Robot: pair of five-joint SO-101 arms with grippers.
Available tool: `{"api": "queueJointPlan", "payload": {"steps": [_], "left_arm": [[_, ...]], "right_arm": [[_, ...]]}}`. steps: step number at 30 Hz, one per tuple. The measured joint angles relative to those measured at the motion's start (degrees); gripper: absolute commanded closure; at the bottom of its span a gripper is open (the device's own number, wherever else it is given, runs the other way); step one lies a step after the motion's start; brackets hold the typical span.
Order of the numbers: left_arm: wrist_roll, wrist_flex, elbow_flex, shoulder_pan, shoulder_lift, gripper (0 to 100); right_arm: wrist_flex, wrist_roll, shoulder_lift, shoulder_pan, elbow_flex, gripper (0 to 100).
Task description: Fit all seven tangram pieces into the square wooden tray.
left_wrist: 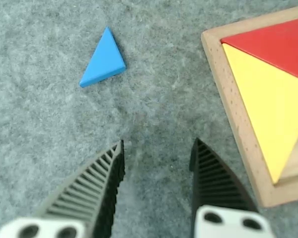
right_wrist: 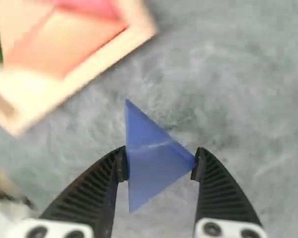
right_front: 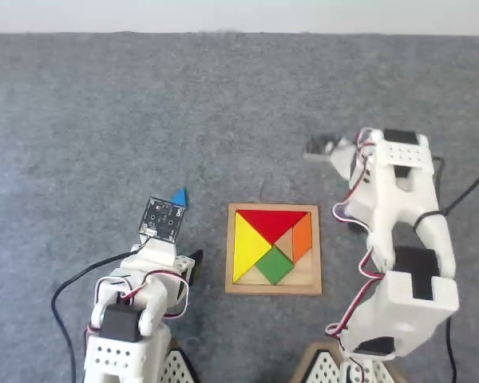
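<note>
Right wrist view: the right fingers [right_wrist: 89, 191] are gripping a blue triangle [right_wrist: 151, 158], its free tip pointing toward the tray [right_wrist: 109, 49] just ahead.

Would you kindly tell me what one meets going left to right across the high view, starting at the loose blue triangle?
loose blue triangle → square wooden tray → right arm

A small blue triangular piece [right_front: 179, 197] lies left of the square wooden tray [right_front: 273, 210]; a second blue triangle [right_wrist: 151, 158] is held in the right fingers.
</note>
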Motion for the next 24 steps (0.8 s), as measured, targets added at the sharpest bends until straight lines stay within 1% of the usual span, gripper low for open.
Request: {"api": "queueJointPlan", "payload": {"steps": [4, 7, 12, 14, 15, 17, 18, 22, 24], "left_arm": [[0.00, 0.00, 0.00, 0.00, 0.00, 79], [0.00, 0.00, 0.00, 0.00, 0.00, 79], [0.00, 0.00, 0.00, 0.00, 0.00, 79], [0.00, 0.00, 0.00, 0.00, 0.00, 79], [0.00, 0.00, 0.00, 0.00, 0.00, 79], [0.00, 0.00, 0.00, 0.00, 0.00, 79], [0.00, 0.00, 0.00, 0.00, 0.00, 79], [0.00, 0.00, 0.00, 0.00, 0.00, 79], [0.00, 0.00, 0.00, 0.00, 0.00, 79]], "right_arm": [[3.69, -20.22, 0.09, -2.11, -5.80, 86.1], [8.26, -37.98, 0.09, -5.19, -8.62, 86.4], [16.09, -71.91, 1.41, -15.82, -9.67, 86.6], [16.88, -82.11, 1.76, -21.19, -9.14, 86.6], [16.88, -86.07, 2.11, -23.82, -8.53, 86.6], [16.88, -91.52, 2.64, -28.48, -7.82, 86.7], [16.88, -92.92, 2.64, -29.71, -7.82, 86.7], [16.62, -94.51, 2.55, -29.36, -7.47, 87.1], [16.62, -94.59, 2.55, -29.89, -7.47, 91.0]]}}
